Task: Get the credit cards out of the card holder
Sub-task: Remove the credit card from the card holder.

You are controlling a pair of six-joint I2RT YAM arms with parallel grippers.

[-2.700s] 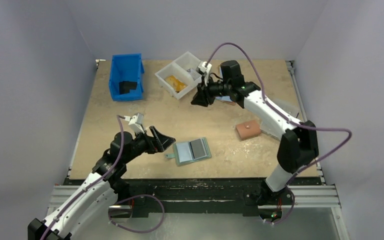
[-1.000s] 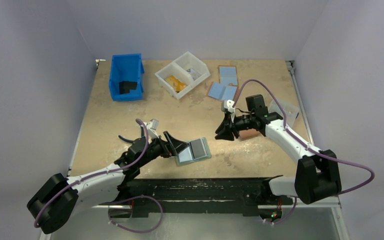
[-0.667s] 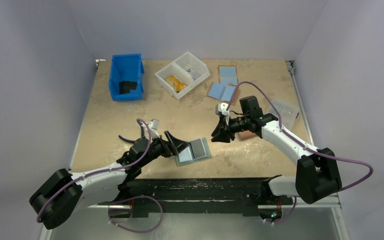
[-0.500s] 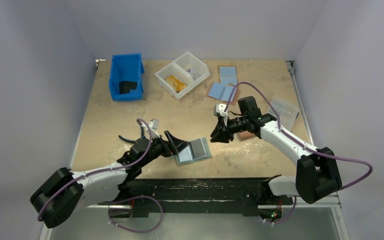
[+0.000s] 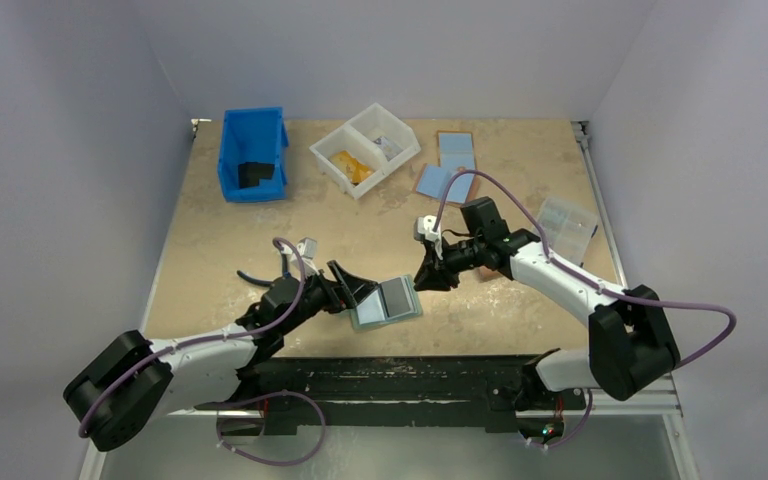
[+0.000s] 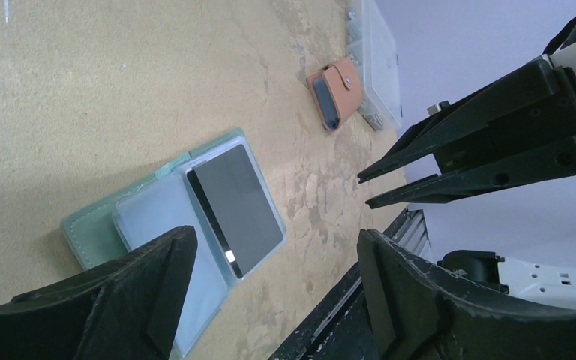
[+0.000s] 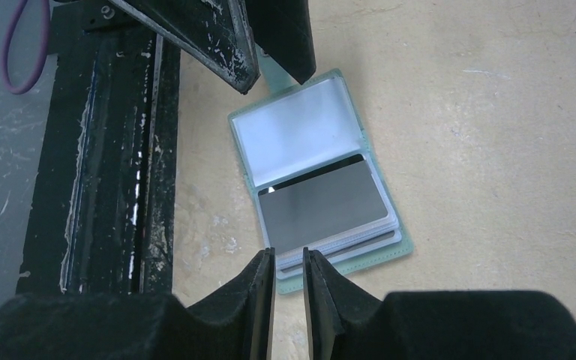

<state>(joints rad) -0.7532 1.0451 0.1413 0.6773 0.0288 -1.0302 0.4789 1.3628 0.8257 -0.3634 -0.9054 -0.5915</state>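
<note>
Top external view has the right gripper (image 5: 428,279) brought in from the far bins over the last few seconds, so it now hangs just beyond the far right corner of the card holder (image 5: 385,301). Its jaws have drawn in to a slim gap with nothing between them. The left gripper (image 5: 356,296) has crept up to the holder's left edge and keeps its jaws spread wide and empty; whether a finger touches the cover I cannot tell. I read this as the lead-in to the first pull: one arm placed to steady the cover, the other narrowed to pinch a thin edge. No card is out yet. The holder lies open and flat on the table (image 5: 260,230) near its front edge, between the two grippers. Its teal cover looks soft, with stitched, rounded corners. Inside, a clear sleeve (image 7: 300,135) on the left gripper's side looks cloudy and empty. The opposite sleeve holds a dark card (image 7: 322,206), glossy, stiff and rectangular. Layered edges peek out beneath it, likely more sleeves or cards. The tabletop is pale, mottled board.
</note>
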